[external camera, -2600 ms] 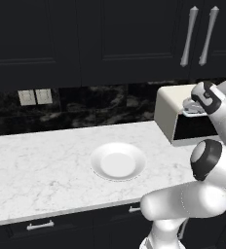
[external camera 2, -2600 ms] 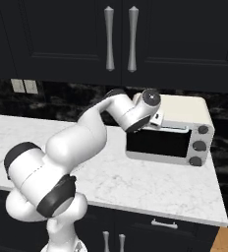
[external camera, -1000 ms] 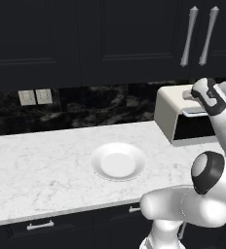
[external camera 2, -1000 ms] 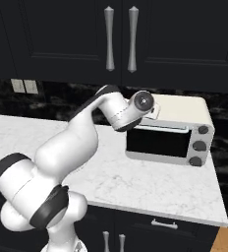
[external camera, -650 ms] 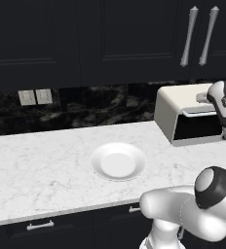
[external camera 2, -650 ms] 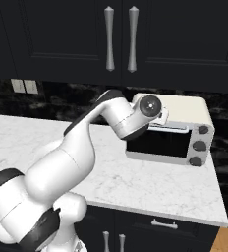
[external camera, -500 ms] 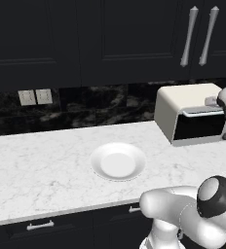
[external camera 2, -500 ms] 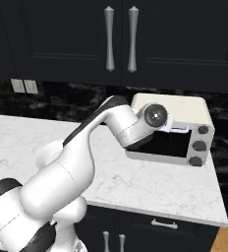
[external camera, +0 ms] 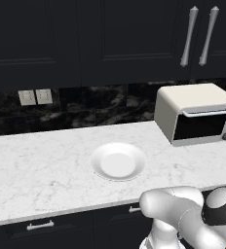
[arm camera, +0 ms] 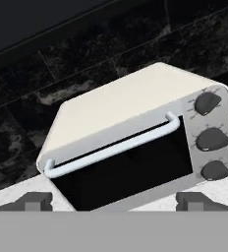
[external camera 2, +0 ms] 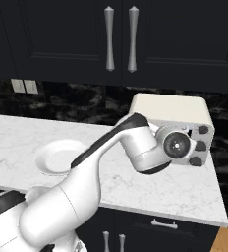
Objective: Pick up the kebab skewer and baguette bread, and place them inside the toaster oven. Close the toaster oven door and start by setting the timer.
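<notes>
I judge the step in hand to be the timer: the toaster oven door looks shut, so what is left is turning a knob.

Nearest to me in the hand view, my two small dark fingers [arm camera: 36, 201] stand spread wide at the bottom, with nothing between them. The gripper [arm camera: 113, 202] hangs in front of the oven, apart from it. Beneath lies the white marble desk [external camera: 47, 170], and to the left on it sits a round white plate [external camera: 118, 162], bare; I see neither the kebab skewer nor the baguette bread on it, and the dark glass hides whatever is inside.

Farther back, at the right end of the desk against the black marbled backsplash, stands the cream-beige rounded toaster oven [arm camera: 130, 106]. Its dark glass toaster oven door [arm camera: 128, 174] lies flush with the front, the silver bar handle [arm camera: 111, 147] running along its top edge. On the right panel three dark round knobs stand in a column: top [arm camera: 207, 103], middle [arm camera: 212, 139], bottom [arm camera: 214, 170]. Which one is the timer I cannot tell.

To do this well, I would shift the hand right until one knob sits squarely between the fingers, approach straight along its axis, close firmly on its rim, then rotate the wrist without pushing the oven backward.
</notes>
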Available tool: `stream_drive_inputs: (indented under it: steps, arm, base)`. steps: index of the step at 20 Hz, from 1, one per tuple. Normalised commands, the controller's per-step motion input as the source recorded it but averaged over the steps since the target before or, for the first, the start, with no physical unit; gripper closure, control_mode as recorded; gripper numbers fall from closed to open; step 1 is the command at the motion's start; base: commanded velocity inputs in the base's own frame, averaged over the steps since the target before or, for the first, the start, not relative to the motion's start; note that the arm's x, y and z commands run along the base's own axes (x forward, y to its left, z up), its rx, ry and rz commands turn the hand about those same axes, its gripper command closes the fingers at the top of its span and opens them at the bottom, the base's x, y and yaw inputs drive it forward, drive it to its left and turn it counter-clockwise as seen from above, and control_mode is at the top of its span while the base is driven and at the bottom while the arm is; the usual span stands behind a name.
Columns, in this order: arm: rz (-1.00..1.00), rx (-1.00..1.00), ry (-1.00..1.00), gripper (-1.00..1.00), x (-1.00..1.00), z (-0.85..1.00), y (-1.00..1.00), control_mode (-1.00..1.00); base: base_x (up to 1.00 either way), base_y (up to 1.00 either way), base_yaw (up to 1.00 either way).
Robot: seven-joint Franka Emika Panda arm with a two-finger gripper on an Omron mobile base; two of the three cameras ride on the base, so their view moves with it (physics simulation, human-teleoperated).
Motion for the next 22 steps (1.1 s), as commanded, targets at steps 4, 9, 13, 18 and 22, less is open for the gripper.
stream_drive_inputs:
  steps: [4,9,13,18,22]
  arm:
    - [-0.09,0.32,0.03,-1.0,-0.19,-0.24,-0.76,-1.0]
    - [-0.02,0.33,0.01,-1.0,0.11,-0.27,-0.45,-1.0]
    - [-0.06,0.39,-0.01,-1.0,0.19,-0.39,-0.05,-1.0]
    - [-0.11,0.47,-0.02,-1.0,0.34,-0.46,0.03,-1.0]
    - [-0.02,0.34,0.0,-1.0,0.44,-0.25,0.0,-1.0]
  base:
    - [0.0,0.0,0.0]
    - [0.0,0.0,0.0]
    - [0.0,0.0,0.0]
    - [0.0,0.0,0.0]
    - [0.0,0.0,0.0]
